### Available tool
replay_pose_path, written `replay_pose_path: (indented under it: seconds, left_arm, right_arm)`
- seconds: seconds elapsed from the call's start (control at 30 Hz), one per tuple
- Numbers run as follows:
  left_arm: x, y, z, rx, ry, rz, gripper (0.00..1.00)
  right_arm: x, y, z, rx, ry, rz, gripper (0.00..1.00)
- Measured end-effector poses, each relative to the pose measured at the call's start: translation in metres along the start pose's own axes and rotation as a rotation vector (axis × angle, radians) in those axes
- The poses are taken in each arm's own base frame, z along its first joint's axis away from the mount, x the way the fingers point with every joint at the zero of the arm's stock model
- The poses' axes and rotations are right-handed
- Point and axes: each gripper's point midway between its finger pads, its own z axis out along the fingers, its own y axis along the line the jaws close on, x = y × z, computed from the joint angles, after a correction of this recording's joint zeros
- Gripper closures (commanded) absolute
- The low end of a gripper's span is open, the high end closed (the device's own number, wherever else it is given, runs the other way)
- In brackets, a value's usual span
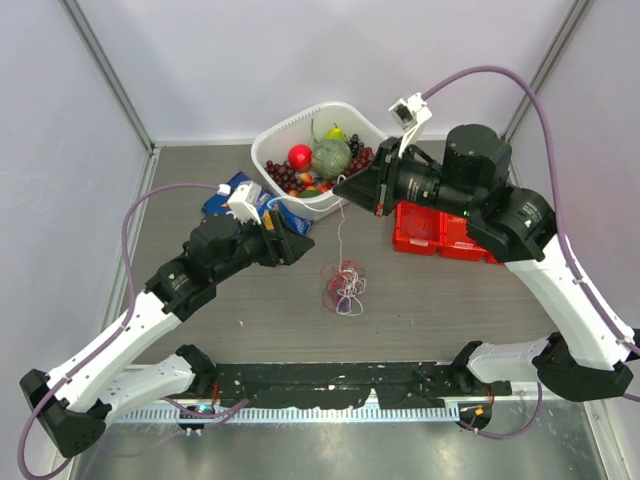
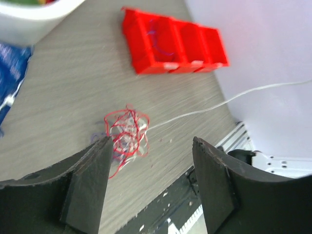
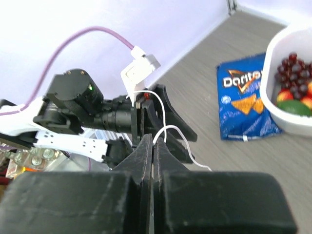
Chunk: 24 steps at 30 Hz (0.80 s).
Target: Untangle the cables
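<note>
**Right gripper**: closed. In the right wrist view the two fingers meet with no gap and pinch a white strand, which loops up out of the fingertips. In the top view this gripper sits just above centre frame, at the lower edge of the basket.

**White strand:** in the top view it runs nearly straight down the frame from the right gripper to the cables.

**Cables:** a loose bunch of red, white and purple-blue wire lies on the table at centre frame, below both grippers in the picture. In the left wrist view the bunch appears centre left and is mostly red. The white strand leaves its right side and rises to the right edge of the frame.

**Left gripper**: open. Its fingers stand well apart with nothing between them. The bunch shows beyond the left fingertip and is not touched. In the top view this gripper is left of centre, pointing right, near the bunch and up-left of it.

**Other items:**
- The basket holds fruit.
- A blue chip bag lies at the basket's lower left, partly covered by the left arm.
- A red bin sits right of centre, partly covered by the right arm.
</note>
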Motion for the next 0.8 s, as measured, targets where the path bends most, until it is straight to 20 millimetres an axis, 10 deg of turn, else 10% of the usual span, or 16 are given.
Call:
replay_pose_path:
  seconds: [0.4,0.63,0.8]
  left_arm:
    - [-0.047,-0.073,0.026,0.301,-0.106,0.165,0.17]
    - [-0.064,-0.101,0.042,0.388,-0.113,0.212,0.99]
    - [-0.067,-0.11,0.038,0.421,-0.107,0.219,1.0]
  right_arm:
    - [-0.043,0.04,-0.007,-0.146,-0.095,0.009,0.99]
    - [-0.045,0.046,-0.004,-0.181,-0.099,0.042,0.99]
    - [-0.04,0.038,-0.001,-0.138,-0.087,0.062,0.97]
